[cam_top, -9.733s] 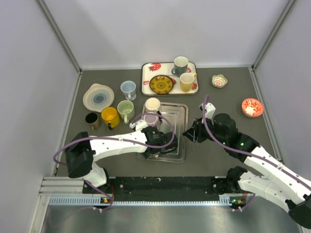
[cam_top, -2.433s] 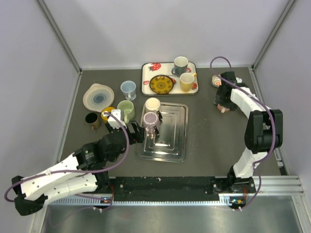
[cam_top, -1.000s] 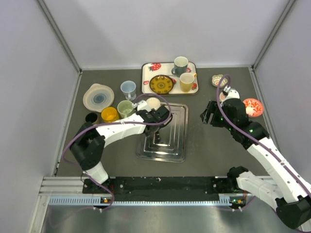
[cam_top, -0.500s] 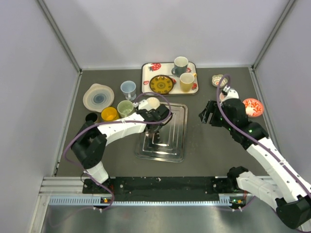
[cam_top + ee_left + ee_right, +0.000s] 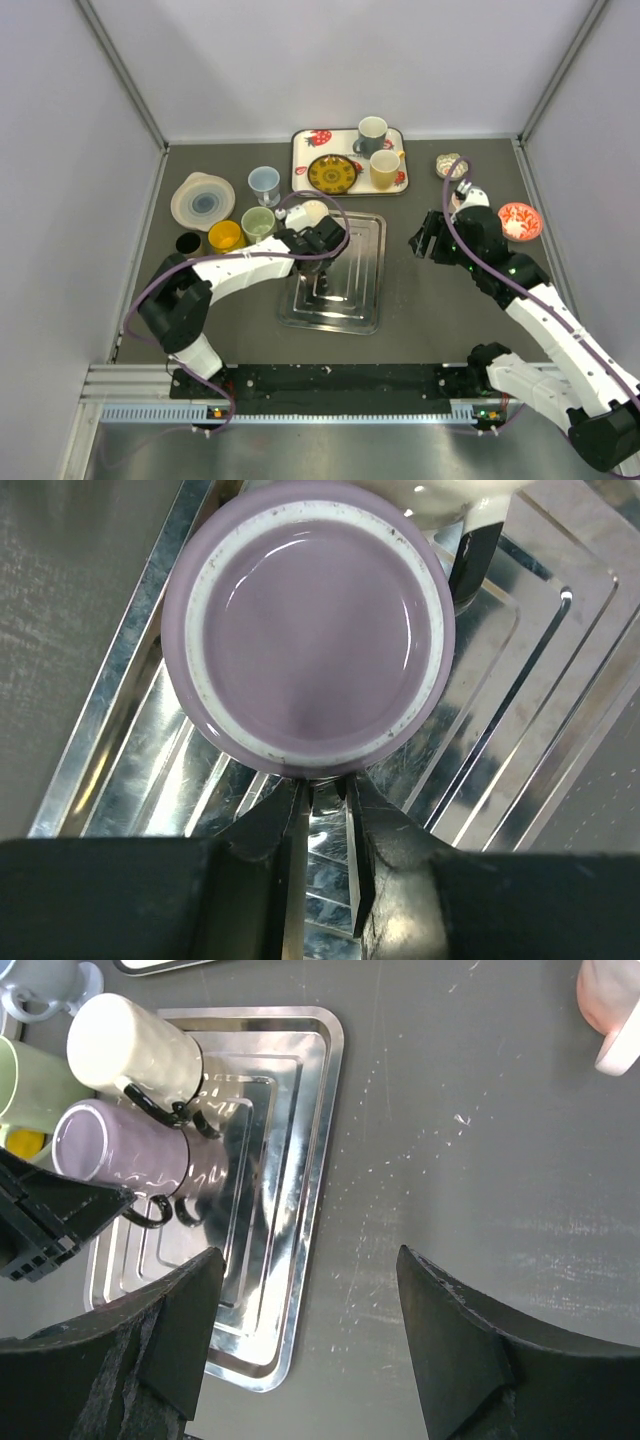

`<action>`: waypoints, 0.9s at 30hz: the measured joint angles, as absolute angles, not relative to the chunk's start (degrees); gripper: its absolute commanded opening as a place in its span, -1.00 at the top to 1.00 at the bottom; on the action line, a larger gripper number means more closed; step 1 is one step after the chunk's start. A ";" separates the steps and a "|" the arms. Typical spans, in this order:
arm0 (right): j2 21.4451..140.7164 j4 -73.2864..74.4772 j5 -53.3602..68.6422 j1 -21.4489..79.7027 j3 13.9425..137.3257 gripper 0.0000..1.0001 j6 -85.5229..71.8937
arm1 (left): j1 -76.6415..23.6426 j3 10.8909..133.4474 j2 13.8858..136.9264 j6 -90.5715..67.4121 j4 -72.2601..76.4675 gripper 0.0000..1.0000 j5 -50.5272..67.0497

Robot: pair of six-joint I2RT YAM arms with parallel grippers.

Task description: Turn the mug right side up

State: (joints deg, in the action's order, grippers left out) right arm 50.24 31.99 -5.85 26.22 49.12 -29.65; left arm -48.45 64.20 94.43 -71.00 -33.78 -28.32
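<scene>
The rectangular stainless-steel tray [image 5: 355, 295] is taken as the reference. Over its left part, the left gripper [image 5: 325, 794] is now set close against the near side of the lilac ceramic mug [image 5: 308, 630]. A couple of seconds earlier this arm was drawn back to the tray's left edge and the mug was left uncovered. Within the last second only a small adjustment is registered. The fingers are drawn nearly together, with a narrow gap kept between them. The mug's black loop handle [image 5: 150, 1213] is directed toward that gap, but whether it is actually pinched cannot be told.

The lilac mug is located in the tray's far-left part, base up and rim down, in the same spot as before. Just beyond it, at the tray's far-left corner, a cream ceramic mug [image 5: 135, 1045] is seen, apparently also base up.

To the right of the tray, the right gripper [image 5: 310, 1260] is held above the dark grey tabletop [image 5: 450, 1160], fingers spread wide and nothing between them. It was previously extended well beyond the tray's far-right corner.

The approach is judged complete and the grasp in progress; the turning itself is not yet begun.
</scene>
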 measured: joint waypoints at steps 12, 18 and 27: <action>48.29 32.08 -3.90 26.22 47.22 -0.38 -30.61 | -51.68 54.65 79.00 -58.81 -28.27 1.00 -23.86; 47.00 31.48 -1.08 26.22 45.12 -0.38 -32.21 | -52.16 43.64 66.96 -55.18 -16.01 1.00 -19.68; 41.23 26.68 11.22 26.22 38.54 -0.47 -36.51 | -52.16 30.09 58.48 -53.82 7.03 1.00 -13.30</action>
State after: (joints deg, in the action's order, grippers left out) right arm 41.23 26.68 11.22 26.22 38.54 -36.51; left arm -52.16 30.09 58.48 -53.82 7.03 -13.30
